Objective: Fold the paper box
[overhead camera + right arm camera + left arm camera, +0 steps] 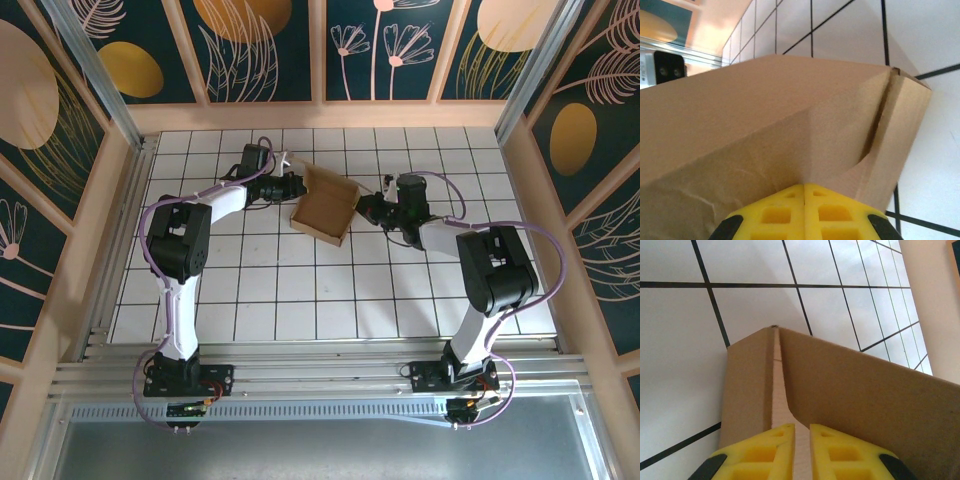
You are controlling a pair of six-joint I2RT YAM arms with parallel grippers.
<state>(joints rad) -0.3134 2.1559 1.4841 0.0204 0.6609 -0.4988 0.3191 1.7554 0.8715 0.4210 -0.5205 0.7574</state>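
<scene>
Closest in the left wrist view, the yellow pads of the left gripper [801,450] are slightly apart at the paper box [325,205], with nothing between them. In its own view, the right gripper [805,210] is shut and empty against the opposite wall, where the cardboard is wrinkled. The box sits upper centre in the top view on the tiled table [300,290], directly between both grippers. Pushing too hard could tear that creased wall or spring the gaping corner seam open.
</scene>
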